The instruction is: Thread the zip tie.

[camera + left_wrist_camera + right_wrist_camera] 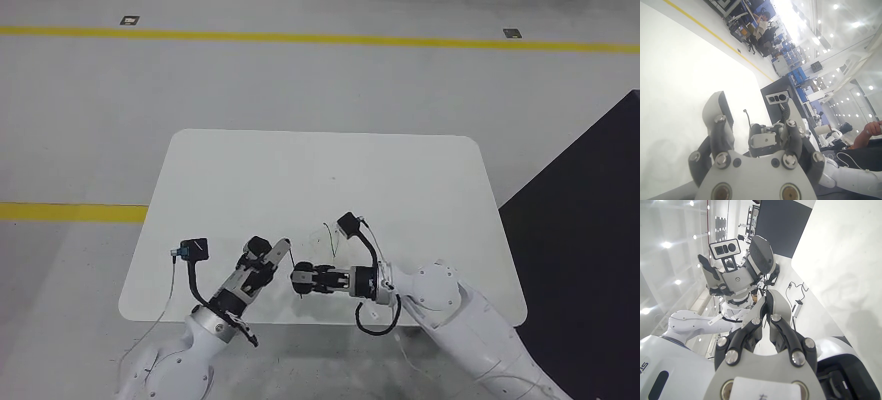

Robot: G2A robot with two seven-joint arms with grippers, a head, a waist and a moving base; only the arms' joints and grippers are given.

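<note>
**Near edge of the table.** The right gripper (pixel 766 295) is hanging a little in from the near edge of the white, rounded rectangular table (pixel 320 170). Its fingers are pressing together and pinching the thin black plastic zip tie (pixel 748 117). The tie's free length is sticking out from the pads and ending in a small blocky tip. The left gripper (pixel 755 96) is facing it from just beside, its fingers standing spread wide, gripping nothing and not touching the tie.
</note>
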